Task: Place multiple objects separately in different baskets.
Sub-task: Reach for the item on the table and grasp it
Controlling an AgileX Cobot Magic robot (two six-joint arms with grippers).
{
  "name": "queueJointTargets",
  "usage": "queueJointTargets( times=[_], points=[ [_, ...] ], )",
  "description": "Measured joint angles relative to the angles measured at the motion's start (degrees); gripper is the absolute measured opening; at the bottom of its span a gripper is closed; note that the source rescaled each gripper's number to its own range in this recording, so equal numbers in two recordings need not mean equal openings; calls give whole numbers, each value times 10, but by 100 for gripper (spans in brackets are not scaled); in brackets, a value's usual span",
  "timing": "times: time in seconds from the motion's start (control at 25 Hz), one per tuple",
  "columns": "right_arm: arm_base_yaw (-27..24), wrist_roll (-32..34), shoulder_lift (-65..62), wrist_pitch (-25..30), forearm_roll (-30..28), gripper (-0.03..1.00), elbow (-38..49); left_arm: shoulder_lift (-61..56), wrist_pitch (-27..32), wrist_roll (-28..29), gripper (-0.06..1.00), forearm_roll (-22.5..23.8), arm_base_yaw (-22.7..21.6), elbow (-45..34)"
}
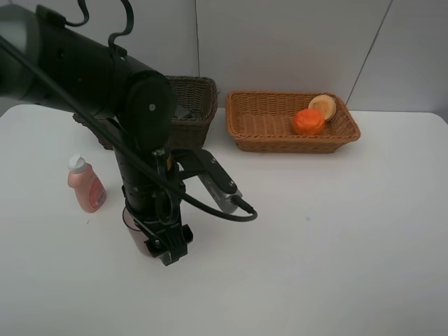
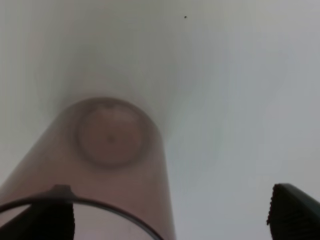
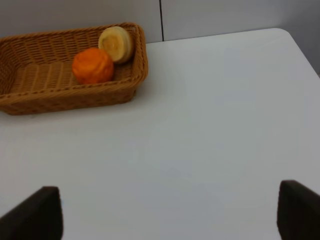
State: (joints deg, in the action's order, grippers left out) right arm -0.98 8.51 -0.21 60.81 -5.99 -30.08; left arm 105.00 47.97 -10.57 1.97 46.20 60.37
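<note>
Under the left arm on the white table (image 1: pixel 336 231), the translucent mauve cup (image 2: pixel 110 150) stands upright, its long axis vertical, mouth up and base down. The left gripper (image 2: pixel 167 200) hangs over it with jaws spread wide and holding nothing, one finger (image 2: pixel 45 220) at the rim; whether inside or outside is unclear. Near the cup stands the pink bottle (image 1: pixel 87 187), white cap up. Farther back sit the dark basket (image 1: pixel 194 105) and the light basket (image 1: pixel 266 124), which holds an orange (image 1: pixel 308 121) and a pale fruit (image 1: pixel 323 106). The right gripper (image 3: pixel 169 192) gapes wide and empty.
</note>
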Motion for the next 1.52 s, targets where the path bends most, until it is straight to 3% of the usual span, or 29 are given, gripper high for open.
queueJointTargets(
  times=[0.44, 1.52],
  points=[
    [0, 0, 0, 0, 0, 94, 0, 1, -12, 8, 100, 25, 5, -10],
    [0, 0, 0, 0, 0, 94, 0, 20, -68, 8, 100, 30, 23, -39]
  ],
)
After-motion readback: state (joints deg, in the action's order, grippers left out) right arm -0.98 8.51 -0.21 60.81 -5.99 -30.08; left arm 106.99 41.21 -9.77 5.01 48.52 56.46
